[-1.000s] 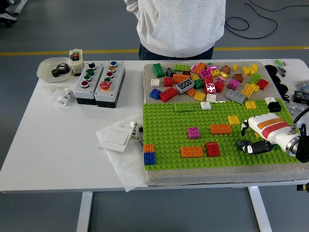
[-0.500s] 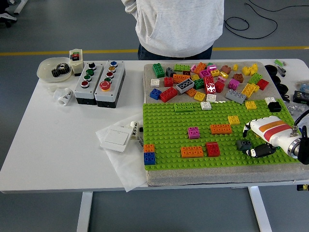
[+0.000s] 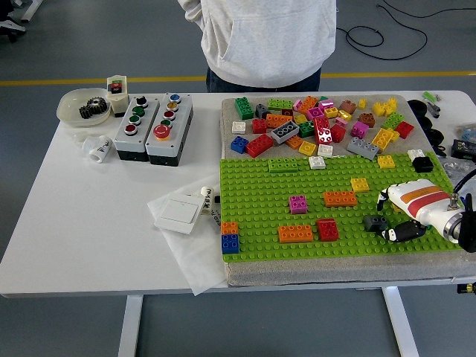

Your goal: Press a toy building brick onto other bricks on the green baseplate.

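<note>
The green baseplate (image 3: 253,193) lies on a grey mat at the table's right. Pressed onto it are a magenta brick (image 3: 298,204), an orange brick (image 3: 319,198), a yellow brick (image 3: 360,184), a long orange brick (image 3: 296,233), a red brick (image 3: 327,229) and an orange-on-blue stack (image 3: 230,236). My right hand (image 3: 387,223), white with an orange stripe, sits low over the plate's right edge, right of the red brick. It is open and holds nothing. The left arm is out of view.
A heap of loose bricks (image 3: 320,123) lies on the mat behind the plate. Two button boxes (image 3: 152,128), a bowl with gears (image 3: 83,105) and a white switch plate (image 3: 178,214) stand on the left. A person (image 3: 260,41) stands at the far side.
My right hand has shifted a little right and lower over the plate's right edge. The person has stepped slightly left. The bricks have not moved.
</note>
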You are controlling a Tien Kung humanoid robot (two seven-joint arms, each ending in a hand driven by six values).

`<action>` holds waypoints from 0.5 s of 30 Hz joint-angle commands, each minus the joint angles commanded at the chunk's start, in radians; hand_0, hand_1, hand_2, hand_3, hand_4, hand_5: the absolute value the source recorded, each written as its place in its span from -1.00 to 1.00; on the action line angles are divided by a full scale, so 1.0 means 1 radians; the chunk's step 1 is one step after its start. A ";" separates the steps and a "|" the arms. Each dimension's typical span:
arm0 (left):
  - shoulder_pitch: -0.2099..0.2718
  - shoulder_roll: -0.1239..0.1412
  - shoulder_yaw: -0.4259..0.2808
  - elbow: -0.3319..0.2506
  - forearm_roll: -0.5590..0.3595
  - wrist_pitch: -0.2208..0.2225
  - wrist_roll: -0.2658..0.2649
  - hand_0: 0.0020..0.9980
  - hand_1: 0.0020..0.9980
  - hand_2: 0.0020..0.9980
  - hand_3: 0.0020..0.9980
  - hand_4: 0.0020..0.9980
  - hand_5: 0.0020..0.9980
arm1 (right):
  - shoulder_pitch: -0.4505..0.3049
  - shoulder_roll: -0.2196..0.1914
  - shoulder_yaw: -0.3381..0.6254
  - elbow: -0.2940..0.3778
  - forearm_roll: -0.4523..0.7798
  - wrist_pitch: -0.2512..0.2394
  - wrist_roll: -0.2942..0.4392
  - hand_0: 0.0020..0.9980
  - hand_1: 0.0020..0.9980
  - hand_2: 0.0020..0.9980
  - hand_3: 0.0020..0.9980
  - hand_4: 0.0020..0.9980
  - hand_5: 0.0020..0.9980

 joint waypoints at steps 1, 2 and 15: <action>0.000 0.000 0.000 0.000 0.000 0.000 0.000 0.52 0.53 0.58 0.18 0.23 0.26 | 0.001 0.000 -0.002 0.000 0.001 -0.001 0.001 0.16 0.29 0.41 0.13 0.70 -0.13; 0.000 0.000 0.001 0.000 0.000 0.000 0.000 0.52 0.53 0.58 0.18 0.23 0.26 | 0.001 -0.001 -0.003 0.001 0.001 -0.001 0.002 0.10 0.25 0.28 0.06 0.67 -0.16; 0.001 0.001 0.000 0.000 0.003 0.001 0.002 0.52 0.53 0.57 0.18 0.23 0.26 | 0.006 0.002 -0.017 0.002 -0.012 -0.015 0.005 -0.02 0.06 0.18 -0.02 0.52 -0.09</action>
